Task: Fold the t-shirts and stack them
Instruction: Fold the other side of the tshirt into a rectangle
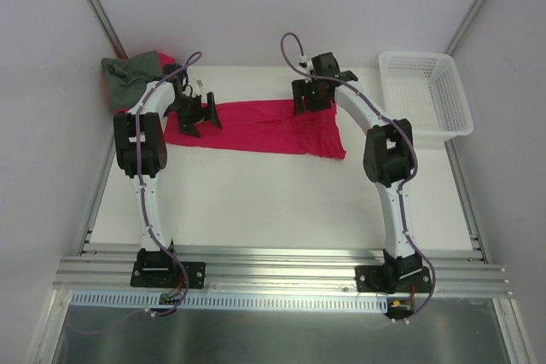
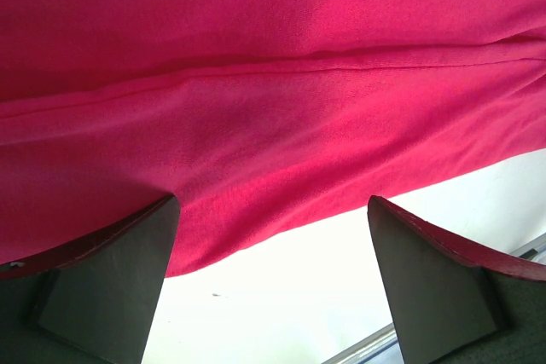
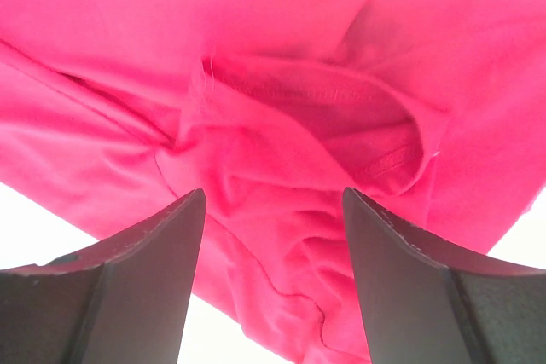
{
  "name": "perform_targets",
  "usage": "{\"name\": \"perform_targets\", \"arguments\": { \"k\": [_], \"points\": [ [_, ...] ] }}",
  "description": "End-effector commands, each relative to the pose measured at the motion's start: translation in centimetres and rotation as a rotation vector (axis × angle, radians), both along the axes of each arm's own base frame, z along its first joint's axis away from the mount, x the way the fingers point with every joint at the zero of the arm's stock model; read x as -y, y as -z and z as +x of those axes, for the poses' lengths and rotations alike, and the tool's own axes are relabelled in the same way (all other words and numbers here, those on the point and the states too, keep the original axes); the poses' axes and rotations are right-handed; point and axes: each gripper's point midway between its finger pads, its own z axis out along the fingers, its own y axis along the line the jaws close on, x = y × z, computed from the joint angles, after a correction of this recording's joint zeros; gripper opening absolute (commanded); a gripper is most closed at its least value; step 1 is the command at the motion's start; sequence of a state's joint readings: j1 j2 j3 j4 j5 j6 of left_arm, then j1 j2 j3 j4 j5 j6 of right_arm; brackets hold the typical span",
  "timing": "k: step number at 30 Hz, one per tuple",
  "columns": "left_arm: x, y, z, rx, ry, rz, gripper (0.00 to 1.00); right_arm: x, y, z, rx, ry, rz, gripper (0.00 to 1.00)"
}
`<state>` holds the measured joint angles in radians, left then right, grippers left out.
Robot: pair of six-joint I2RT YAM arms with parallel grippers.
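A crimson-red t-shirt (image 1: 256, 127) lies folded in a long band across the far part of the white table (image 1: 273, 202). My left gripper (image 1: 198, 117) is open over its left end; the left wrist view shows the shirt's edge (image 2: 273, 125) above the bare table between the fingers (image 2: 111, 279). My right gripper (image 1: 312, 98) is open over the shirt's far right part, where the cloth (image 3: 281, 168) is bunched and wrinkled around the collar. A grey-green t-shirt (image 1: 130, 74) lies crumpled at the far left corner, on other cloth. No dark blue shirt shows.
A white plastic lattice basket (image 1: 426, 95) stands at the far right. Aluminium rails (image 1: 273, 274) run along the near edge by the arm bases. Grey walls close in the sides.
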<state>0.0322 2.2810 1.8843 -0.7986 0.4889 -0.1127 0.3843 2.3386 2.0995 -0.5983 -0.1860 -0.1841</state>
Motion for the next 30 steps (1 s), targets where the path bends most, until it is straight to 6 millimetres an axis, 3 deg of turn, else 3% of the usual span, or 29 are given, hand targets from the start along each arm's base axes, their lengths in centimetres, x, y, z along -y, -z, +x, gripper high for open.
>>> {"name": "perform_targets", "arguments": {
  "k": [1,14,19,23,30],
  "points": [
    [0.2,-3.2,0.2,0.063,0.008,0.008,0.94,-0.4,-2.8,1.4,0.086,0.001,0.008,0.69],
    [0.1,-3.0,0.1,0.059,0.011,0.012,0.94,-0.7,2.2,1.6,0.024,-0.018,-0.030,0.70],
    [0.1,-2.9,-0.1,0.057,0.012,0.012,0.94,-0.9,2.9,1.7,0.023,-0.024,-0.037,0.66],
    [0.1,-2.8,-0.2,0.052,0.013,0.011,0.94,-0.9,2.4,2.0,0.042,-0.021,-0.041,0.39],
    [0.2,-2.9,0.1,0.057,0.012,0.004,0.94,-0.9,-0.6,3.0,0.114,-0.009,-0.031,0.20]
  ]
}}
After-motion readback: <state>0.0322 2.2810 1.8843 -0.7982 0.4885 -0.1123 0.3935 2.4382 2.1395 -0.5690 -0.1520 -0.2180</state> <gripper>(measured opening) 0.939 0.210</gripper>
